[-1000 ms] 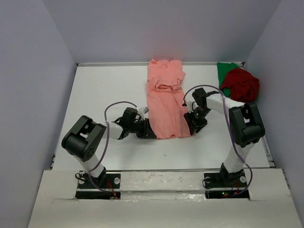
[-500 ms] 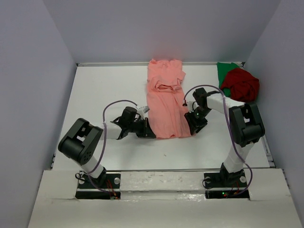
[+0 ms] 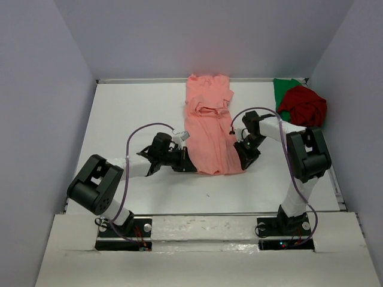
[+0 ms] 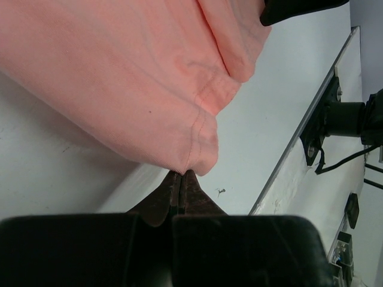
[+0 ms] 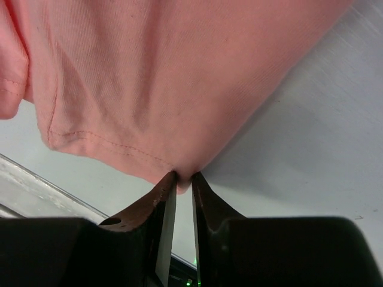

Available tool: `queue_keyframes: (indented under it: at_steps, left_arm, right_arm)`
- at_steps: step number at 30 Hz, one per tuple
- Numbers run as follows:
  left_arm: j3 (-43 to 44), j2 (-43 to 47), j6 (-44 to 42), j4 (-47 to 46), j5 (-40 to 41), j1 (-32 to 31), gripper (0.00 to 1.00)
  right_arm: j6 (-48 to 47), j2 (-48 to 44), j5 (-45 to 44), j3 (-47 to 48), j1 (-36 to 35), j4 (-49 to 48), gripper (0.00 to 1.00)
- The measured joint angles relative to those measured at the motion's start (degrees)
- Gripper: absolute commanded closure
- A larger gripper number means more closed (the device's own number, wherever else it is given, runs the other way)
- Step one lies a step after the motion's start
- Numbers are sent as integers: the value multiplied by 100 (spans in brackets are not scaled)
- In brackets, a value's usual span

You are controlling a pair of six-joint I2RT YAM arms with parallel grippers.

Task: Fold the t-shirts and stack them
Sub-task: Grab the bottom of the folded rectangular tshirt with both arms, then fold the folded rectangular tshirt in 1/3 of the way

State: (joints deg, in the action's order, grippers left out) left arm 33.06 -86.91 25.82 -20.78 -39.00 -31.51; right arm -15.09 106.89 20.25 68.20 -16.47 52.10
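Closing is being finished at the near hem of the pink shirt [image 3: 206,128]. Compared with a second ago, the left end effector [image 4: 181,178] is now being held pressed fully together, and the left corner of the hem is being pinched between its tips. The right end effector [image 5: 179,179] is being narrowed from a wider stance. Only a thin slit is being left between its fingers, and the right corner of the hem is being nipped there.

The shirt itself is being lifted only a little, at the left corner of the hem. It is otherwise lying as before, stretched lengthwise in the middle of the desk [image 3: 131,113], with its collar end at the far edge. The red shirt [image 3: 305,106] and the green shirt [image 3: 281,88] are being left bunched at the far right corner, red over green.

With both corners taken, the hem is probably being made ready for lifting toward the collar. The fold is thus only being started, and stacking is not yet begun.
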Motion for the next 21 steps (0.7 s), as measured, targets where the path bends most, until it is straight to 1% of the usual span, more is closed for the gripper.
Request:
queue_keyframes:
  at_steps: [1,2,5,15,21]
  left_arm:
    - [0,0,-7,11,0,0,100]
    - [0,0,-13,20,0,-2,100]
    - [0,0,-31,33,0,-2,100]
    - [203,63,-356,293,-33,-4,100]
    - [503,391,-1049,573,-538,-7,100]
  right_arm:
    - [-9,7,35,0,0,7,78]
    - [-33,13,85,0,0,26,85]
    - [-90,46,197,0,0,74,100]
    - [-348,57,295,13,0,358,100]
    - [-623,-334,358,168,0,879,100]
